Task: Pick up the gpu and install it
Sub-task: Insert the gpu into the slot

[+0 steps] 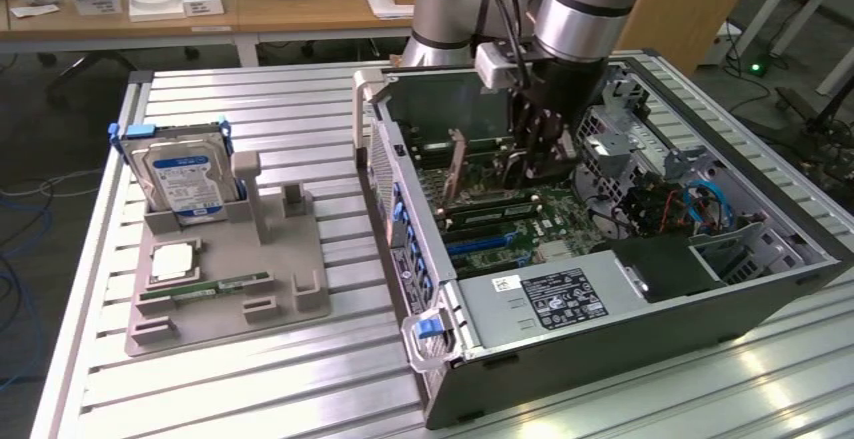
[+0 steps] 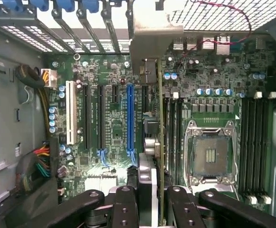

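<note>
Exterior view: computer case (image 1: 641, 329) lies on its side, lid off, on the slatted metal worktop (image 1: 267, 99). The arm reaches down into the case from above. The pincer (image 1: 534, 154) is inside the case, over the motherboard (image 1: 534, 224), and is closed on the gpu (image 1: 457, 167). The card stands on edge, with its end toward the case's slotted rear wall. Outside the case, toward the exterior view's left, a grey parts holder (image 1: 267, 259) sits on the worktop. It carries the hard drive (image 1: 184, 179) upright and the memory stick (image 1: 220, 284) lying flat. Wrist view: looking down into the case, the gpu (image 2: 152, 47) appears edge-on as a thin line over the motherboard (image 2: 109, 71). Its grey metal bracket is at the case's rear wall. The pincer (image 2: 151, 202) clamps the card from both sides, with black fingers (image 2: 124, 202) pressed against each face. The card runs between the blue slot (image 2: 130, 118) and the CPU socket (image 2: 213, 152), close beside the memory slots left of the socket. Whether its lower edge touches a slot, I cannot tell.
</note>
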Robot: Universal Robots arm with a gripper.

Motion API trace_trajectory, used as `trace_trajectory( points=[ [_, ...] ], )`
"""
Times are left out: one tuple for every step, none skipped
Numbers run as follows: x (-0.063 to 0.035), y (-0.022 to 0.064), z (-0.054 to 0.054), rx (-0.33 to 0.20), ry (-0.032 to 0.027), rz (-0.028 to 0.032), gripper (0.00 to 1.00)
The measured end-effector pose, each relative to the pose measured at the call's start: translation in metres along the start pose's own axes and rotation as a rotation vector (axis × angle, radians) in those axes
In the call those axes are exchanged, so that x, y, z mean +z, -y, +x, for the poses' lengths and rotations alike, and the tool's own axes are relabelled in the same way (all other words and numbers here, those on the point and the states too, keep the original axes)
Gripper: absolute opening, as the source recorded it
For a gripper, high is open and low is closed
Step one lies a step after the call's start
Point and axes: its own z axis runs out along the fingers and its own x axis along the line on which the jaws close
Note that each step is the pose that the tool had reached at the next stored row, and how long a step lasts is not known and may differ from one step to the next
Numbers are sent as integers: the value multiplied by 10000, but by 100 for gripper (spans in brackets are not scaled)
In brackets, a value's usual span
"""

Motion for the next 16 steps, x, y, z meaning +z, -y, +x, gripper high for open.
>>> trace_trajectory(
  points=[
    [20,-15,1,3,0,3,28],
    [37,-34,1,5,-1,5,28],
    [55,-56,2,6,-1,7,28],
    [69,-87,3,7,0,9,28],
    [82,-112,3,6,-1,9,28],
    [96,-130,4,6,-1,10,28],
    [107,-138,5,7,-1,10,28],
    [118,-138,8,6,-2,10,28],
    [132,-138,13,5,-2,10,28],
    [150,-138,15,7,-1,9,28],
    [168,-138,17,7,-1,9,28],
    [186,-138,20,6,0,9,28],
    [205,-138,22,7,0,10,28],
    [223,-138,23,6,-1,10,28],
    [241,-137,23,6,-1,10,28],
    [259,-137,23,7,0,10,28]
  ],
)
